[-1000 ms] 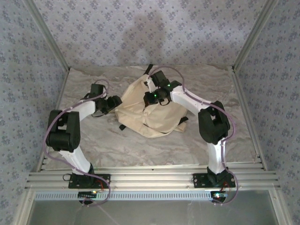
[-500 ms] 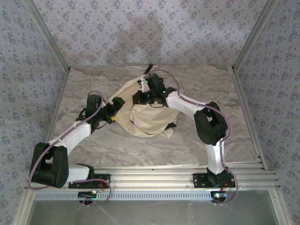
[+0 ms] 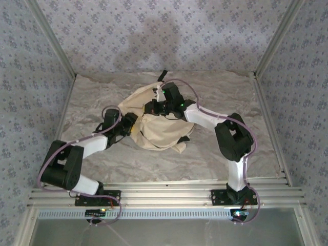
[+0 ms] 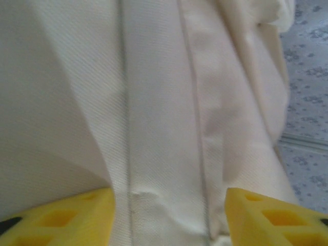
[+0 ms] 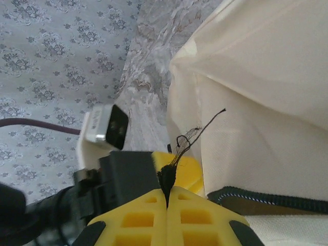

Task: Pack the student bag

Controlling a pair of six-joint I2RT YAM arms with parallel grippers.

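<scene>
1. Bag (image 3: 159, 130): cream, slumped at mid-worktop (image 3: 225, 154); dragged slightly leftward within the last second.
2. Right hand (image 5: 167, 192): pressed together on a black tab (image 5: 168, 177) at the bag's top, as a second ago.
3. Left hand (image 4: 169, 207): newly brought against the bag's left side; fingers spread, cloth lying between them, no pinch yet evident.
4. Judgement: the bag is being braced for opening; packing is not begun.

The left arm (image 3: 95, 143) and right arm (image 3: 205, 115) share white links and bulky black joints. A dark purple cable (image 5: 41, 125) trails along each. A green light (image 3: 180, 106), perhaps a status lamp, glows at the right wrist. The fingers (image 4: 56, 220) are yellow with moulded recesses.
</scene>
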